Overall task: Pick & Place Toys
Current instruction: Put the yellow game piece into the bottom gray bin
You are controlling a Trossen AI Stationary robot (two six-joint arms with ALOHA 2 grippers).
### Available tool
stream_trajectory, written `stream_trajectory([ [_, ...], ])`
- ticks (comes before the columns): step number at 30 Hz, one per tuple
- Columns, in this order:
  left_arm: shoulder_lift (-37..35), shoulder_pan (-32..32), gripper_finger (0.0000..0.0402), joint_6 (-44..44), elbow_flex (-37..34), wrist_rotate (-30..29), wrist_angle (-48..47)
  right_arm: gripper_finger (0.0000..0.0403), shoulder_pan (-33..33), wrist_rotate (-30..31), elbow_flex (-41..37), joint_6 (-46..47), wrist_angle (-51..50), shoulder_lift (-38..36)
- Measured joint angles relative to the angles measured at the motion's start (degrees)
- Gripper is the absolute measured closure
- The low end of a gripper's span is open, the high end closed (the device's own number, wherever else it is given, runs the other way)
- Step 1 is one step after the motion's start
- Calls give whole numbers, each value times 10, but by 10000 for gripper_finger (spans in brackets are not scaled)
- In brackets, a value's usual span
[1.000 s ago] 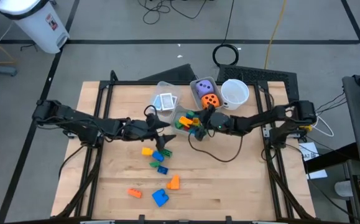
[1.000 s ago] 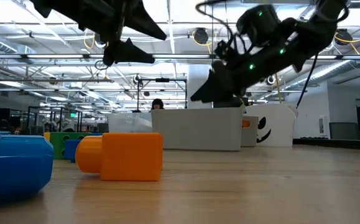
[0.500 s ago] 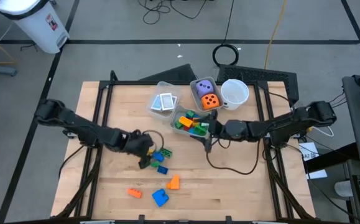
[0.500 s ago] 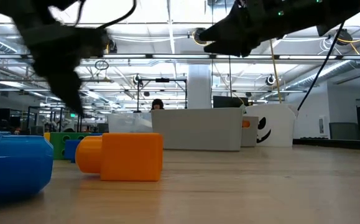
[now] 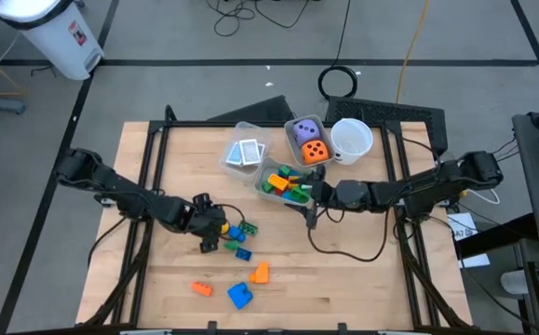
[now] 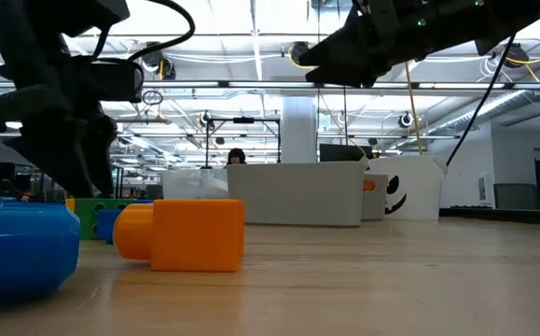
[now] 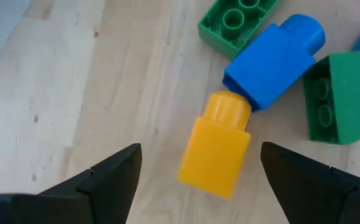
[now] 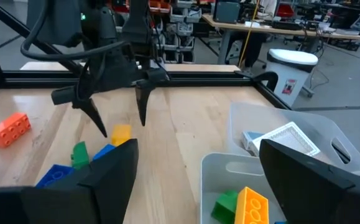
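Observation:
My left gripper [image 7: 199, 155] is open and points steeply down over the loose toy blocks in the middle of the table. One finger stands on each side of a yellow block [image 7: 216, 148] that lies on the wood; it touches neither. The block's stud end meets a blue block [image 7: 273, 59], with green blocks [image 7: 239, 20] beside it. In the high view this gripper [image 5: 217, 233] is left of the blue and green blocks [image 5: 239, 233]. My right gripper [image 5: 312, 192] is open and empty, held level above the bin of blocks [image 5: 286, 182].
Clear bins at the far side hold cards [image 5: 246, 154] and two dice [image 5: 308, 141], beside a white cup [image 5: 351, 138]. Near the front edge lie an orange brick [image 5: 201, 288], a blue block [image 5: 239, 296] and an orange block [image 5: 260, 272]. Bare wood lies right of them.
My left gripper has come away from the bins toward the near edge, sunk and tipped from nearly level to steeply downward over the yellow block. My right gripper has shifted a little toward the near edge and risen. No toy has moved.

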Motion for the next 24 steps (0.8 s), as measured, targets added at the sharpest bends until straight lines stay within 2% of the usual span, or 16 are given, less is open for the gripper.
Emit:
stream_trajectory([
  [6, 0, 0, 66, 1, -25, 9, 13, 95, 0, 0, 0, 0, -2, 0],
  [14, 0, 0, 78, 35, -85, 28, 131, 94, 0, 0, 0, 0, -2, 0],
  [18, 0, 0, 125, 62, -87, 25, 154, 94, 0, 0, 0, 0, -2, 0],
  [24, 0, 0, 227, 62, -87, 19, 153, 94, 0, 0, 0, 0, -2, 0],
])
